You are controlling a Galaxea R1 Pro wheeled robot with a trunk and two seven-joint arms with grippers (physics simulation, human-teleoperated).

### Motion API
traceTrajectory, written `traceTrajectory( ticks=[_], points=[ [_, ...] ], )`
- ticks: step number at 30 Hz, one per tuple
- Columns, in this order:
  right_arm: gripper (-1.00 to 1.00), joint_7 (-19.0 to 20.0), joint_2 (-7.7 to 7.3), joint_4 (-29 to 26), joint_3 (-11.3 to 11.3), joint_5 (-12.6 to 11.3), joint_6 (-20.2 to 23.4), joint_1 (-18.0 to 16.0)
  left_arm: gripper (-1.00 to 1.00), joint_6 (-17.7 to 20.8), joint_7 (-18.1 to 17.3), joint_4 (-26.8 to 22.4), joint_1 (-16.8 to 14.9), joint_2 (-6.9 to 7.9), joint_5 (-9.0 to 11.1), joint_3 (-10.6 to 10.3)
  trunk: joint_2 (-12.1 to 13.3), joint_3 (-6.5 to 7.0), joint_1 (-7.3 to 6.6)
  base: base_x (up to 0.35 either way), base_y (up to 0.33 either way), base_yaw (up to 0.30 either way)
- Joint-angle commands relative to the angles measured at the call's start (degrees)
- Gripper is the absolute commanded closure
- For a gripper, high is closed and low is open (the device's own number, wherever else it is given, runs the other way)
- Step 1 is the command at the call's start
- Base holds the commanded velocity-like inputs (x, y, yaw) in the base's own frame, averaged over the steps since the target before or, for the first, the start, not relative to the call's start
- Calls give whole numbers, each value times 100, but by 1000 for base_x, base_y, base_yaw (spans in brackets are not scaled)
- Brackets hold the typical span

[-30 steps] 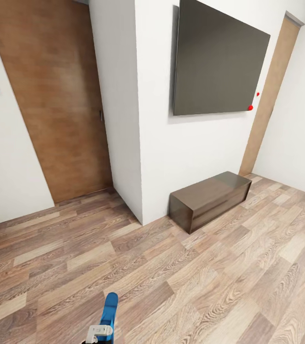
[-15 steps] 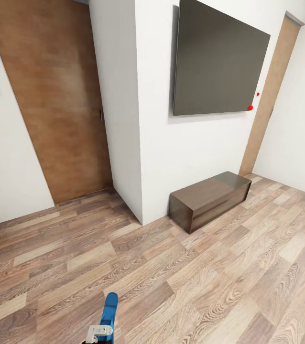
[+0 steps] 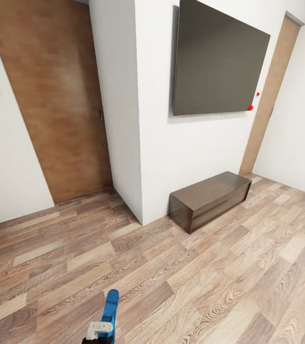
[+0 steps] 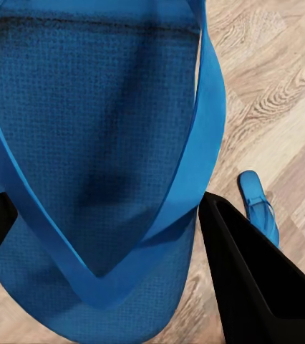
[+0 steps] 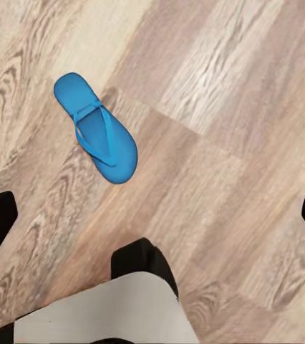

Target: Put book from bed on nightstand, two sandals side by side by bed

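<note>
While left gripper (image 4: 102, 236) grips sandal (image 4: 88, 143), another sandal (image 5: 95, 129) on floor (image 5: 224, 107)

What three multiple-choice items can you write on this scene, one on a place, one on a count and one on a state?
1. Where does the free sandal lie?
A. on a chair
B. on the wooden floor
C. on a bed

2. How many blue sandals show in the left wrist view?
A. one
B. two
C. three

3. What is the state of the left gripper?
A. open and empty
B. shut on a sandal
C. shut on a book

Key:
1 B: it lies flat on the planks.
2 B: the held sandal is close to the camera and the other lies beyond it on the floor.
3 B: its dark fingers sit on either side of the blue sole.
</note>
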Motion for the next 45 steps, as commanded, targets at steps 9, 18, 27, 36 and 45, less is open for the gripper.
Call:
traceTrajectory(
  ticks=[9,18,27,36,45],
  points=[
    [-100,-661,-1,-131,-28,361,679,-594,100,1333,-1639,-1691,-81,29,101,31,-3,-6,0,0,0,0],
    [-100,-511,-7,-650,-28,422,2245,-1539,100,2688,-3013,-3123,-94,401,557,39,-3,-6,0,0,0,0],
    [-100,283,53,-2343,68,727,4635,-1643,100,2713,-3397,-3154,-94,530,595,57,-3,-6,0,0,0,0],
    [-100,-250,1215,-1785,540,2877,4710,-1991,100,2709,-3416,-3149,-94,509,596,50,-3,-6,0,0,0,0],
    [-100,-418,1371,-2394,564,3447,4376,-2068,100,2704,-3399,-3140,-94,505,596,54,-3,-6,0,0,0,0]
  ],
)
